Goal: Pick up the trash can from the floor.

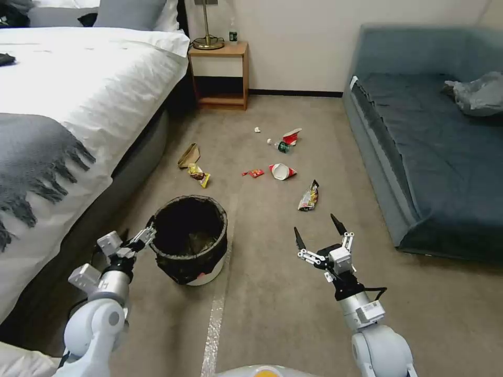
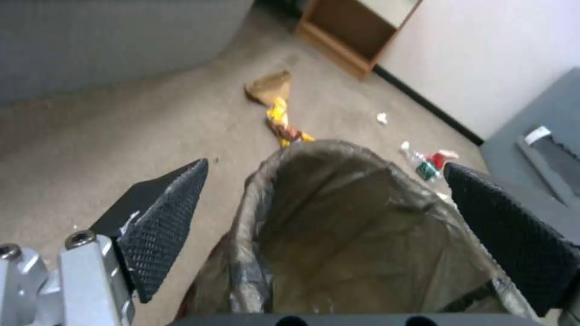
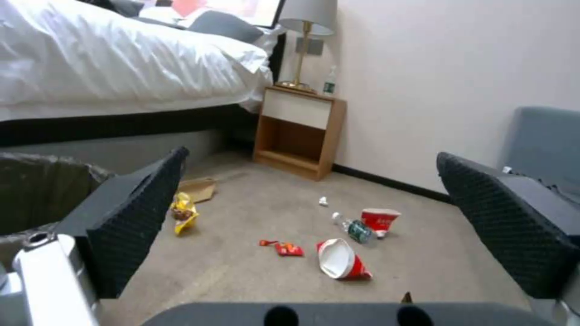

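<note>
Trash can upright on floor beside bed, left gripper spread at its rim, perhaps touching, right gripper spread wide apart, litter scattered beyond.

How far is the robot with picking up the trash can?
Done: the left gripper has reached the trash can, fingers open on either side of its rim. In hand: nothing is gripped yet. Left: closing and lifting, since the can stands on the floor. The right gripper hangs open beside it.
</note>
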